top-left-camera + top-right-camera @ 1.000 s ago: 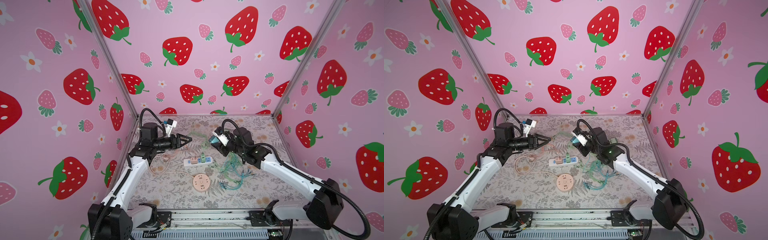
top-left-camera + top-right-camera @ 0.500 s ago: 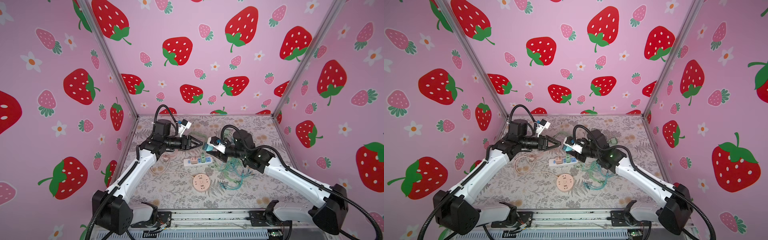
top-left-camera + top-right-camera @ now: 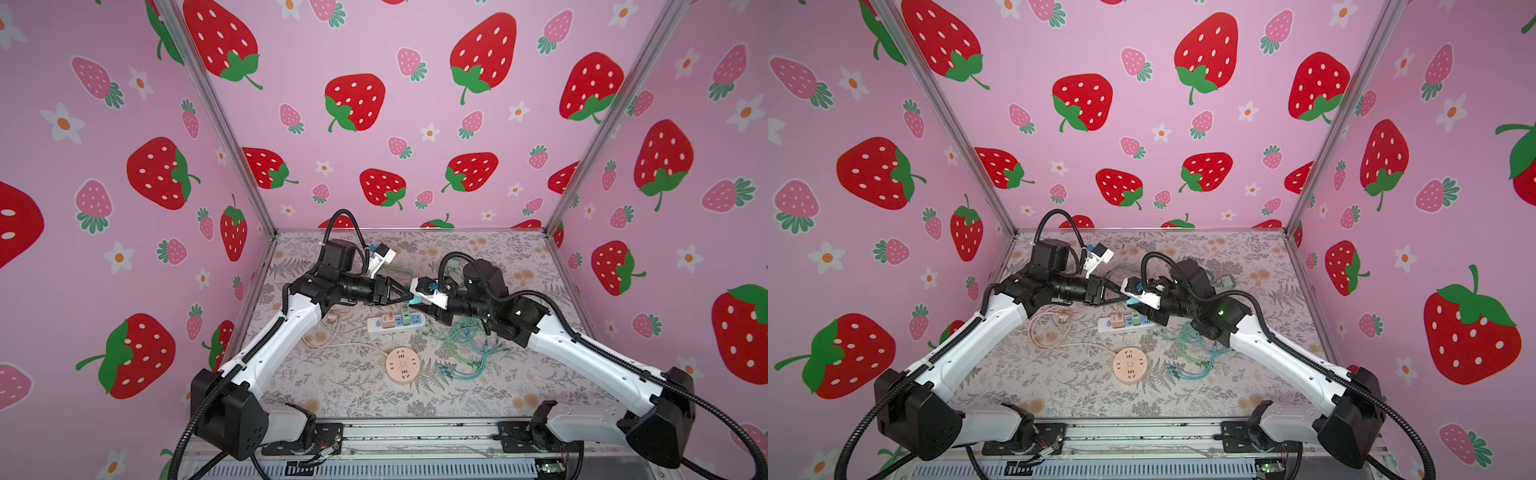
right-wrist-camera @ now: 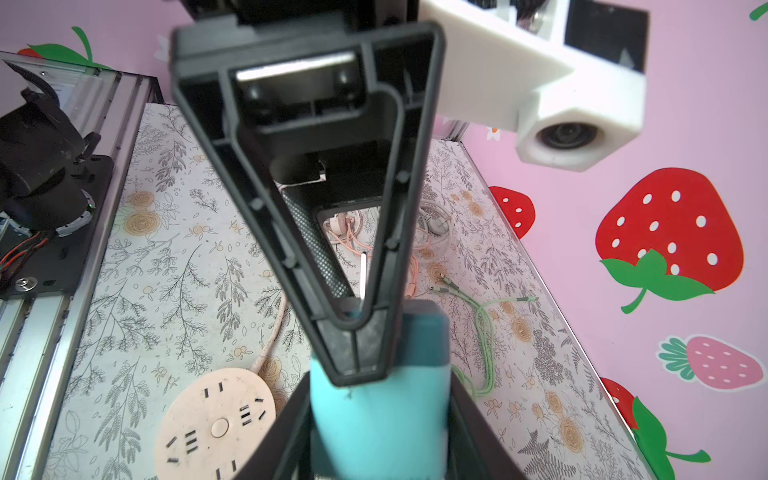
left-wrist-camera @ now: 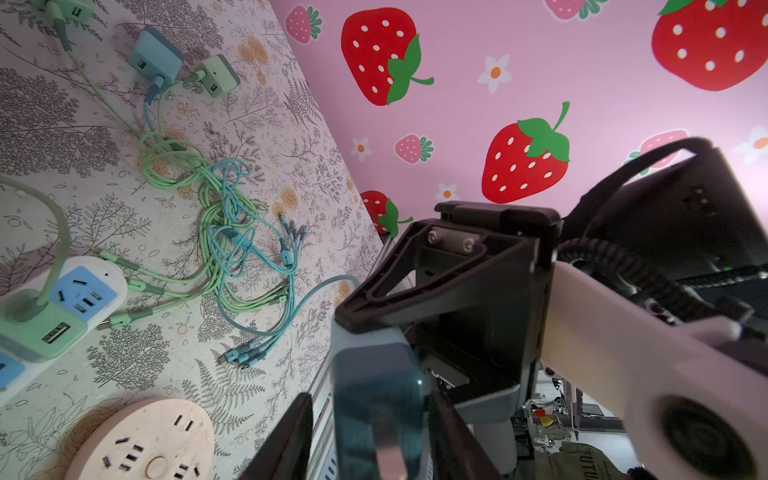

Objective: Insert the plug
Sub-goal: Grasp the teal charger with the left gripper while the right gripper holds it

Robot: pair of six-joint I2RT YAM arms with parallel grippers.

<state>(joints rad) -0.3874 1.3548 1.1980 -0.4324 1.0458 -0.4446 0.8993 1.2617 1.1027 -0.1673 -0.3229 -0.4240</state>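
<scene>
Your right gripper (image 3: 419, 306) is clamped on the teal plug (image 4: 374, 428) and holds it in the air high above the right end of the strip (image 3: 397, 323), clear of it. Your left gripper (image 3: 411, 297) has its jaws on either side of the same plug, whose prong faces its wrist camera. They are closing but do not pinch it yet. The round socket (image 3: 402, 364) lies just in front of the strip.
</scene>
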